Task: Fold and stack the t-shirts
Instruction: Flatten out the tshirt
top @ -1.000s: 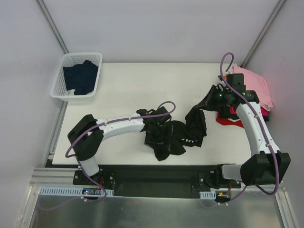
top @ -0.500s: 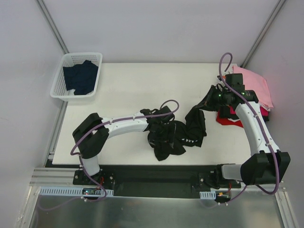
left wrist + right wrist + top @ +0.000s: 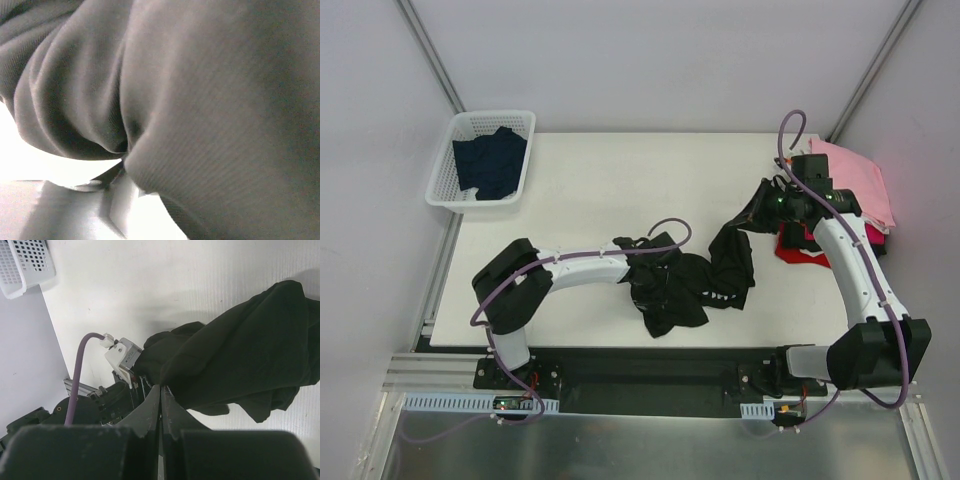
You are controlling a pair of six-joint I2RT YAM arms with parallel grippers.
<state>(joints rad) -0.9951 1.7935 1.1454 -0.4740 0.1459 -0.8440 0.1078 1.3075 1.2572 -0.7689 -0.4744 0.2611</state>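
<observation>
Crumpled black t-shirt [image 3: 698, 285], perforated white basket [image 3: 442, 172]

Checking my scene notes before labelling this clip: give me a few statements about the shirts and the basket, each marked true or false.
The basket holds a dark navy garment. True.
The black t-shirt lies folded flat. False: it is crumpled, with one end lifted off the table.
A pink t-shirt lies at the table's right edge. True.
The right arm's fingers are open over the basket. False: they are shut on the black t-shirt, far from the basket.
</observation>
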